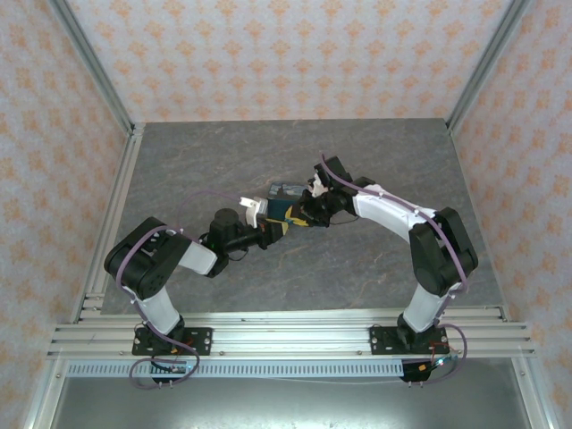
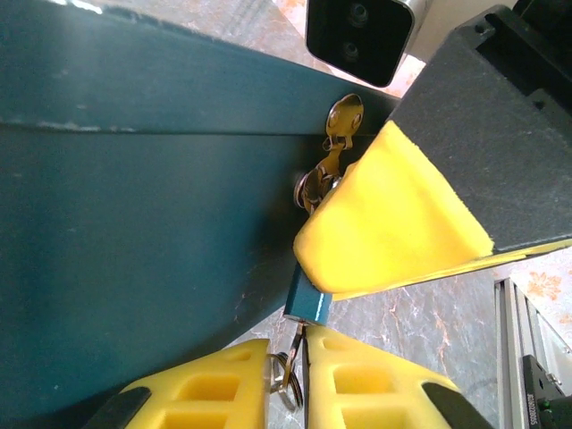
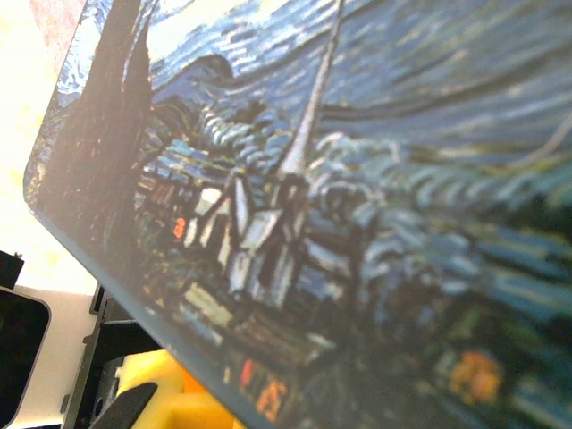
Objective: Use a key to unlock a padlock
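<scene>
The tiny teal padlock (image 2: 307, 304) hangs from the metal hasp (image 2: 332, 147) on the dark tin box (image 2: 134, 223). My left gripper (image 2: 302, 357) is shut on the thin key (image 2: 300, 344), whose tip meets the padlock's lower end; its key ring (image 2: 284, 374) sits between the fingers. A yellow finger (image 2: 393, 223) of my right gripper (image 1: 306, 213) presses over the padlock's upper part, and its other finger is hidden. In the top view my left gripper (image 1: 279, 228) meets the right one beside the tin (image 1: 286, 191). The tin's painted lid (image 3: 357, 179) lies close before the right wrist camera.
The grey marbled table (image 1: 223, 161) spreads around the tin. An aluminium frame rail (image 1: 286, 335) runs along the near edge, and upright posts (image 1: 125, 134) stand at the back corners before patterned walls. The right wrist's camera housing (image 2: 362, 36) hangs above the hasp.
</scene>
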`<state>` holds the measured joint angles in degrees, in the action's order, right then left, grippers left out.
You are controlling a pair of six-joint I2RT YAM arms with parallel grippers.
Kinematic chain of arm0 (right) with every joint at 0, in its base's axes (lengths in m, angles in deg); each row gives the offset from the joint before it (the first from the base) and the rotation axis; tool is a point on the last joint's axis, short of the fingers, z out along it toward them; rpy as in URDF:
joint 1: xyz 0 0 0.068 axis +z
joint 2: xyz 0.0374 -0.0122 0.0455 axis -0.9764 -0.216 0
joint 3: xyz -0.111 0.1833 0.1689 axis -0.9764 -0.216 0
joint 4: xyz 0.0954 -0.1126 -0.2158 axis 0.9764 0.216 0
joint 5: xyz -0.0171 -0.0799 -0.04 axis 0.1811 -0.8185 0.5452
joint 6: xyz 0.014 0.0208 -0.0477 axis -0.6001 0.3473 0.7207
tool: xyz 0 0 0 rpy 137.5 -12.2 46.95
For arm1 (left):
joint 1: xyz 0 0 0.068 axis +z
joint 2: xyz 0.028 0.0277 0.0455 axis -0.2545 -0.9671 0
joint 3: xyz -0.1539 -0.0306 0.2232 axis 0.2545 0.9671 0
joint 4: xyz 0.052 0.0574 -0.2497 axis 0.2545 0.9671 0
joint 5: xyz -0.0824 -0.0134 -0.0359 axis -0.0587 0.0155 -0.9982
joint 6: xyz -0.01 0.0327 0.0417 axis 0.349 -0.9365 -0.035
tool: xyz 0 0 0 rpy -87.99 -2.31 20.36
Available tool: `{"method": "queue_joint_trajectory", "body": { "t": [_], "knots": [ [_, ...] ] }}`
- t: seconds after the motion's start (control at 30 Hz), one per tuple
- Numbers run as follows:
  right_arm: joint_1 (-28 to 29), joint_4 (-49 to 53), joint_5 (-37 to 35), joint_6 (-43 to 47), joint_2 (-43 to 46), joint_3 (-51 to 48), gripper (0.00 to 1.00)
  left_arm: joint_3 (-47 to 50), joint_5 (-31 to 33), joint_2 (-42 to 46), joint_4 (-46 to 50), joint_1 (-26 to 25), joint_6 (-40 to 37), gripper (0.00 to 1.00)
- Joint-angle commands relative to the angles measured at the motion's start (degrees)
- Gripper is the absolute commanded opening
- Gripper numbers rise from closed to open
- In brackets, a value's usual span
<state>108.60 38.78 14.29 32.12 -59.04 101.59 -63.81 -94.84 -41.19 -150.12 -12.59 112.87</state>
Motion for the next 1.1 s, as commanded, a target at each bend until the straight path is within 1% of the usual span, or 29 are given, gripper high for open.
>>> {"method": "queue_joint_trajectory", "body": {
  "t": [0.0, 0.1, 0.37, 0.47, 0.63, 0.7, 0.83, 0.93, 0.97, 1.0, 1.03, 1.07],
  "knots": [
    [0.22, 0.13, 1.25, 0.02, 2.65, 0.50, 0.00, -0.04, 0.06, 0.55, -0.23, 0.39, -0.79, 0.17],
    [0.22, 0.22, 1.16, -0.03, 2.57, 0.66, 0.00, 0.22, 0.15, 0.45, -0.40, 0.36, -0.87, 0.19],
    [0.22, 0.40, 1.15, 0.10, 2.43, 0.75, 0.00, 0.58, 0.26, 0.50, -0.47, 0.36, -1.04, 0.18],
    [0.22, 0.58, 1.19, 0.21, 2.39, 0.75, 0.00, 0.84, 0.26, 0.54, -0.83, 0.35, -1.04, 0.20],
    [0.26, 0.51, 1.09, 0.19, 2.32, 0.74, 0.00, 1.06, 0.28, 0.67, -0.85, 0.35, -1.03, 0.20],
    [0.21, 0.49, 1.21, 0.21, 2.34, 0.66, 0.00, 1.10, 0.26, 0.72, -0.82, 0.43, -1.05, 0.17],
    [0.19, 0.44, 1.10, 0.21, 2.46, 0.49, 0.00, 1.15, 0.26, 0.81, -0.93, 0.35, -1.04, 0.16],
    [0.16, 0.40, 1.09, 0.21, 2.51, 0.31, 0.00, 1.28, 0.26, 0.89, -0.85, 0.35, -1.06, 0.12],
    [0.15, 0.41, 1.11, 0.21, 2.52, 0.31, 0.00, 1.28, 0.19, 0.94, -0.89, 0.36, -1.05, 0.09],
    [0.13, 0.40, 1.06, 0.21, 2.56, 0.31, 0.00, 1.36, 0.05, 0.98, -0.93, 0.35, -1.02, 0.03],
    [0.13, 0.31, 1.12, 0.16, 2.56, 0.31, 0.00, 1.35, 0.05, 1.02, -0.93, 0.35, -1.05, 0.00],
    [0.14, 0.23, 1.08, 0.08, 2.48, 0.31, 0.00, 1.37, 0.00, 1.07, -1.00, 0.35, -1.20, 0.00]
  ]
}}
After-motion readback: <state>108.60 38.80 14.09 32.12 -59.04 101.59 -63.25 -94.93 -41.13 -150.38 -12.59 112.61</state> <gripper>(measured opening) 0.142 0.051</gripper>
